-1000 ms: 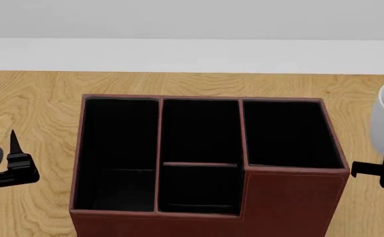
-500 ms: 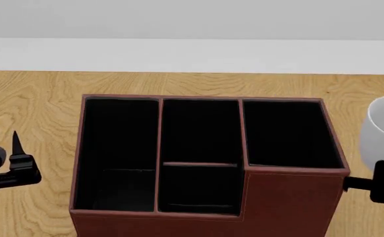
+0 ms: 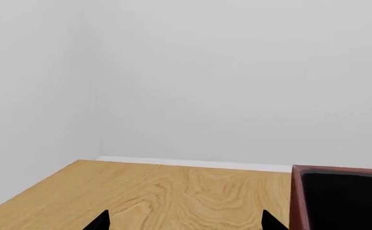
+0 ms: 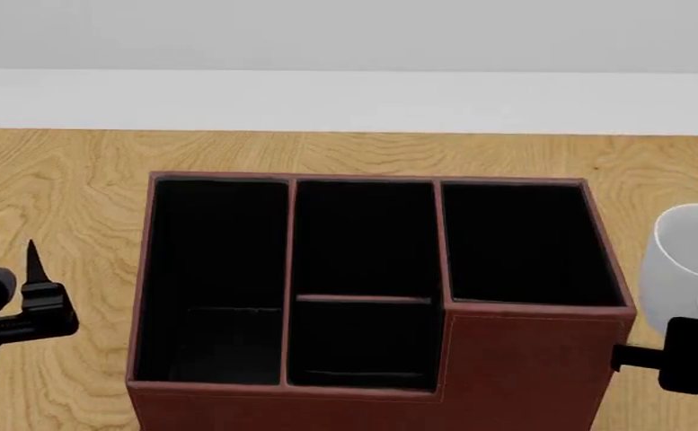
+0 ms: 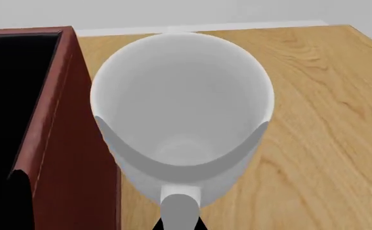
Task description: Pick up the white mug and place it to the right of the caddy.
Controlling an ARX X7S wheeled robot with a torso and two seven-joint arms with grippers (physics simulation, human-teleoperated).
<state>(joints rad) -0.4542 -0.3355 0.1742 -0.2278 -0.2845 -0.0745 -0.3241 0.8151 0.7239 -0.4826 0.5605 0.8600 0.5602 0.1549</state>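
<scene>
The white mug (image 4: 684,260) hangs in my right gripper (image 4: 693,357), just right of the caddy (image 4: 516,368). In the right wrist view the mug (image 5: 182,105) is open side up, its loop handle pinched between my right gripper's (image 5: 180,225) black fingers, close beside the caddy's reddish-brown right wall (image 5: 71,143). I cannot tell whether the mug's base touches the table. My left gripper (image 4: 31,292) is open and empty left of the caddy; in the left wrist view its (image 3: 184,225) tips stand wide apart over bare wood, with the caddy's corner (image 3: 298,201) beside them.
The wooden table (image 4: 61,180) ends at a white wall behind the caddy. The table's right edge (image 5: 365,43) lies a little beyond the mug. The caddy's black-lined compartments (image 4: 361,242) hold nothing.
My right gripper has carried the white mug leftward and lower in the head view, closer to the caddy's right wall. The left gripper has drifted slightly down.
</scene>
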